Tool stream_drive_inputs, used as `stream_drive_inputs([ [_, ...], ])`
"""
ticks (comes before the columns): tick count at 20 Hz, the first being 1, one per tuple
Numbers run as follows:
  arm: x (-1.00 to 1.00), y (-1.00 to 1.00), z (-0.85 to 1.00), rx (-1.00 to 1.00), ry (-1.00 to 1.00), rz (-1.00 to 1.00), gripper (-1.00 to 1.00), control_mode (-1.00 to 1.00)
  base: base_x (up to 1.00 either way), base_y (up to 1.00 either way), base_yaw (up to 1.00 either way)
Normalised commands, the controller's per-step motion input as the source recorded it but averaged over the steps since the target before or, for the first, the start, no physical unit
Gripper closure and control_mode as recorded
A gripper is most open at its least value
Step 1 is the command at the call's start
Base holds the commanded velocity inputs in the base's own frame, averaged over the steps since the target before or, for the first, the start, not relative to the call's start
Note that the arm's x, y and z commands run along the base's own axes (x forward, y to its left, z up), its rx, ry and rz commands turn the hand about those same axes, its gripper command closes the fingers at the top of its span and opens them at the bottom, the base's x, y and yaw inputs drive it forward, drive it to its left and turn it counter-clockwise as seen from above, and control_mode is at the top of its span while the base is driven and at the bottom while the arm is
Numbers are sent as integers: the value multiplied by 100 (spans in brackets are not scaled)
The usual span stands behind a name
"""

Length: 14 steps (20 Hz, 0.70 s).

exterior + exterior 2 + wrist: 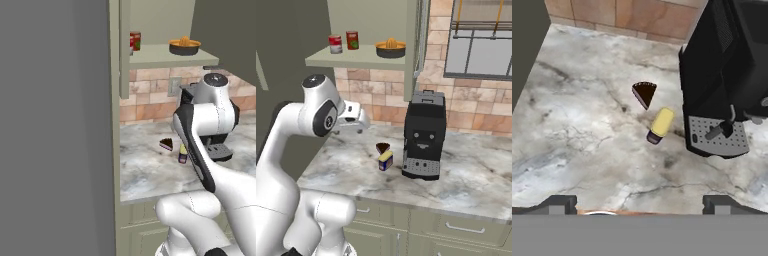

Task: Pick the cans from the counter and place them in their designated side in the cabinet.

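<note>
On the bench (346,165), a can (385,161) stands just before the cake slice (383,148), left of the coffee machine (423,135). Two cans (335,43) and a bowl (390,49) sit on the cabinet (356,57) shelf.

White arm (286,150) bent high, fingers (559,204) spread wide apart, empty, pointed downward.

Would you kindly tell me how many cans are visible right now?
3: two red cans on the cabinet shelf, one yellow-topped blue can on the counter beside the cake slice.
</note>
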Motion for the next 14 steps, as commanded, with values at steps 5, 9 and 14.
stream_drive_inputs([
  [5,9,-11,-23,0,0,-7,-100,-100,0,0,0],
  [9,16,-12,-27,3,0,-9,-100,-100,0,0,0],
  [14,23,-15,-24,7,4,-8,-100,-100,0,0,0],
])
